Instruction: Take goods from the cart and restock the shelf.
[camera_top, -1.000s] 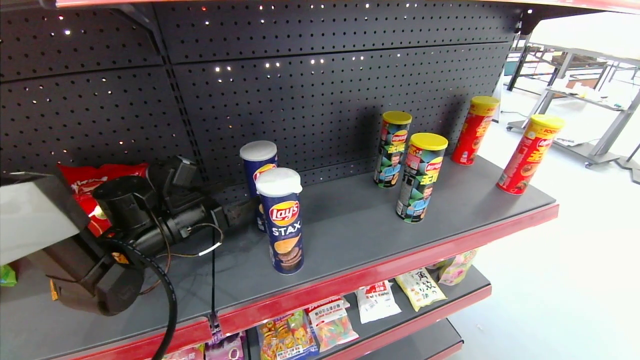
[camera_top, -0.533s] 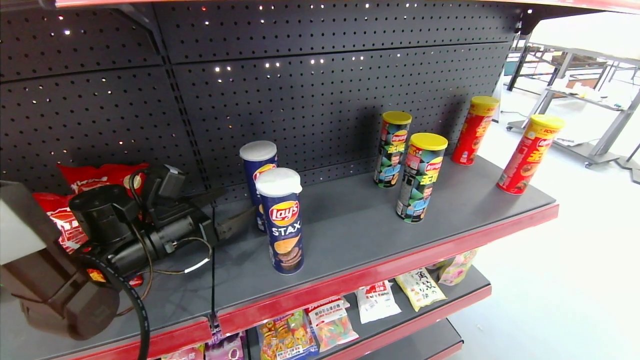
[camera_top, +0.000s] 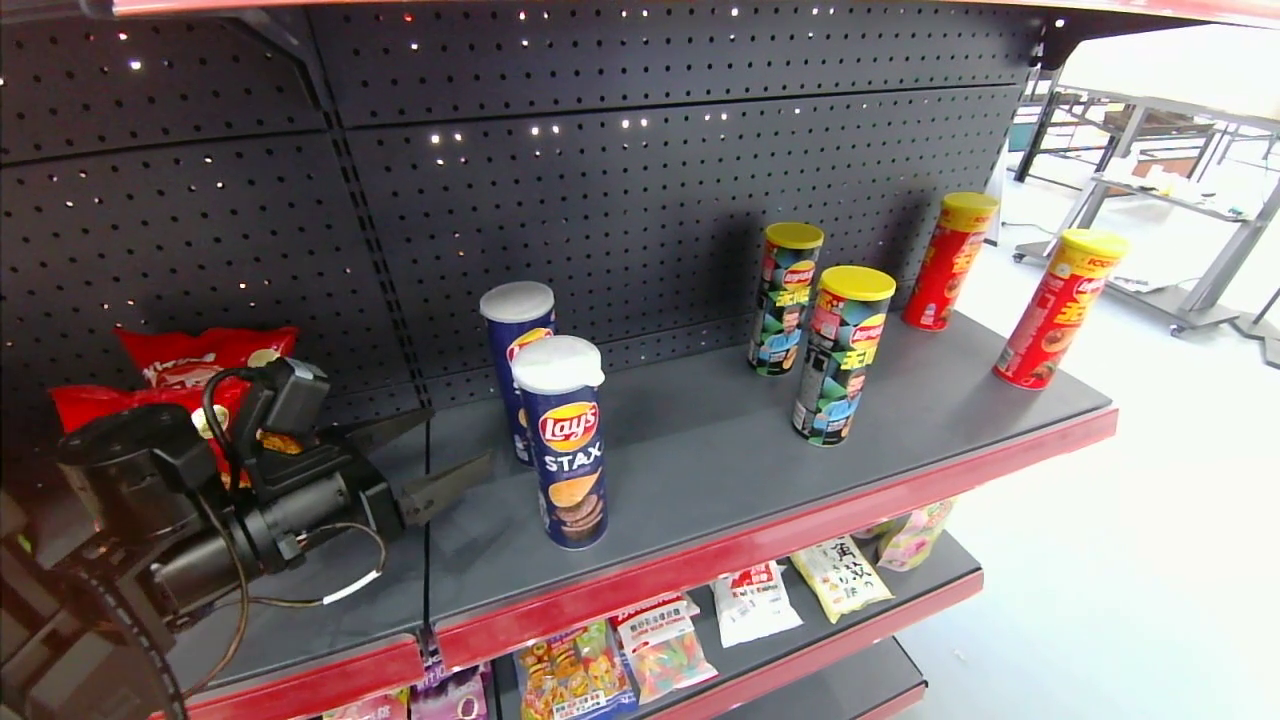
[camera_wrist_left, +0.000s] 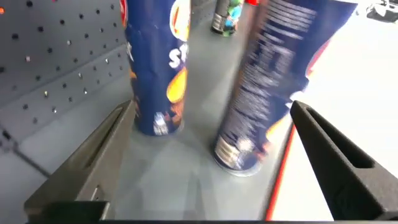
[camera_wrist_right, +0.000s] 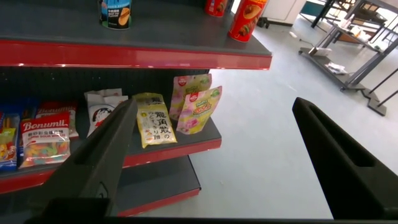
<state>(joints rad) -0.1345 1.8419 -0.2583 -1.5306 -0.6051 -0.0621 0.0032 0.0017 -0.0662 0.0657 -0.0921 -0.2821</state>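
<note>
Two blue chip cans with white lids stand on the grey shelf (camera_top: 700, 450), one at the back (camera_top: 516, 335) and one in front (camera_top: 565, 440). My left gripper (camera_top: 440, 455) hovers just left of them, open and empty, fingers pointing at the cans. In the left wrist view both blue cans (camera_wrist_left: 152, 74) (camera_wrist_left: 267, 93) rise just beyond my left gripper (camera_wrist_left: 212, 109), apart from its fingers. My right gripper (camera_wrist_right: 216, 102) is open and empty, held low in front of the lower shelves.
Two dark-patterned cans with yellow lids (camera_top: 785, 300) (camera_top: 840, 355) and two red cans (camera_top: 950, 260) (camera_top: 1060, 310) stand further right. Red snack bags (camera_top: 190, 365) lie behind my left arm. Snack packets (camera_wrist_right: 155, 121) fill the lower shelf. Metal tables (camera_top: 1180, 200) stand beyond the shelf's right end.
My left arm has drawn back to the left and toward the shelf front, away from the blue cans. Its open fingers now show clear of the back can. The cans have stayed put.
</note>
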